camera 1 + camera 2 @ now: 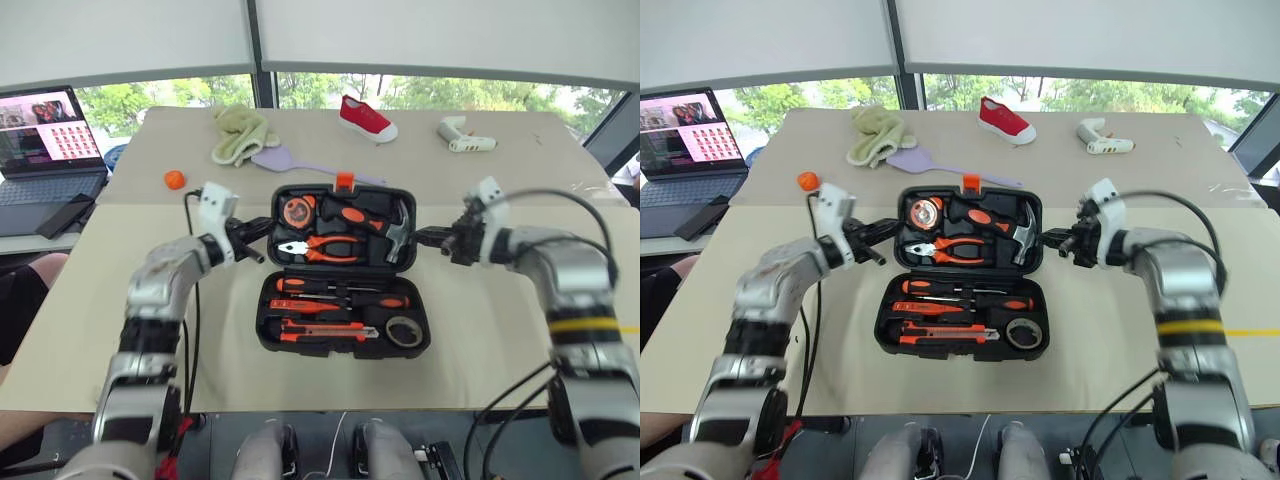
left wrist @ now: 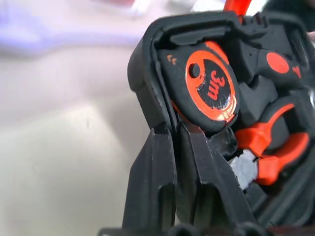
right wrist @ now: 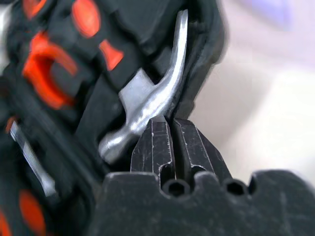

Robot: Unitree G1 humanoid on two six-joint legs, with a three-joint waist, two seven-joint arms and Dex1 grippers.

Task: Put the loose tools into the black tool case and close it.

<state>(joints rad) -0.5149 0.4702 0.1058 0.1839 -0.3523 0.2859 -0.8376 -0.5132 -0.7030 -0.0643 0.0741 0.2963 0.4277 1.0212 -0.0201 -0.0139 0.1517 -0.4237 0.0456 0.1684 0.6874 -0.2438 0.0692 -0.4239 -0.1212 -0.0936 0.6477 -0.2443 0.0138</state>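
Observation:
The black tool case lies open in the middle of the table, orange latch on its far edge. In the near half sit two orange-and-black screwdrivers, a utility knife and a dark tape roll. The far half, lifted a little off the table, holds a tape measure, pliers and a hammer. My left gripper is shut on that half's left rim. My right gripper is shut on its right rim beside the hammer head.
Along the far table edge lie a red shoe, a pale cloth, a purple spatula, a white tool and an orange ball. A laptop stands on a side table at the left.

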